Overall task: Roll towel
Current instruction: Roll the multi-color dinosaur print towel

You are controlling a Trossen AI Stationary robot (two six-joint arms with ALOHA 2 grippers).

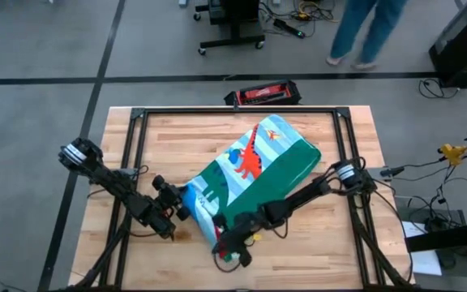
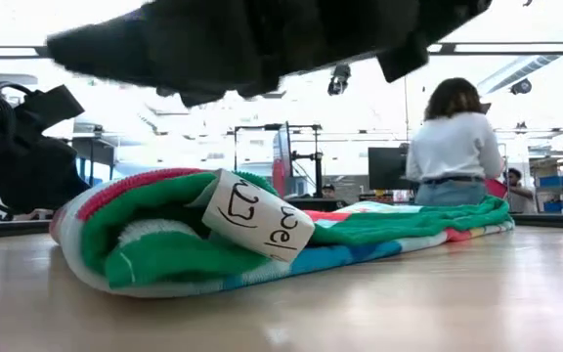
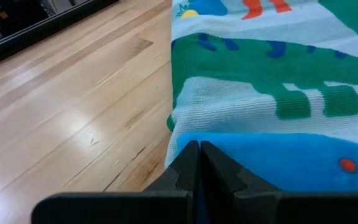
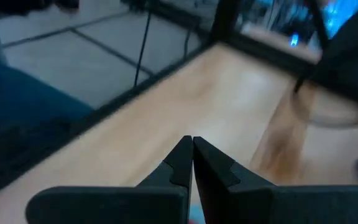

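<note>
The towel (image 1: 258,174) lies folded in a long band slanting from the far right toward the near middle of the table. Its thick near end (image 2: 164,244) rests on the wood and carries a white tag (image 2: 257,217). My left gripper (image 1: 185,208) is shut, low at the towel's left edge beside that near end; in the left wrist view its tips (image 3: 199,145) stand right at the blue cloth. My right gripper (image 1: 224,248) is shut and hangs above the near end, with nothing between its fingers (image 4: 192,140). My left gripper has its shut fingertips (image 3: 191,155) against the blue edge (image 3: 185,140) of the towel's near end, coming level from the table's left. I cannot tell whether they touch the cloth.
A black metal frame (image 1: 136,130) runs round the table top. A red and black item (image 1: 262,95) lies past the far edge. Bare wood (image 1: 177,138) shows left of the towel and also at the near right (image 1: 314,243). A person (image 2: 453,147) stands beyond the table.
</note>
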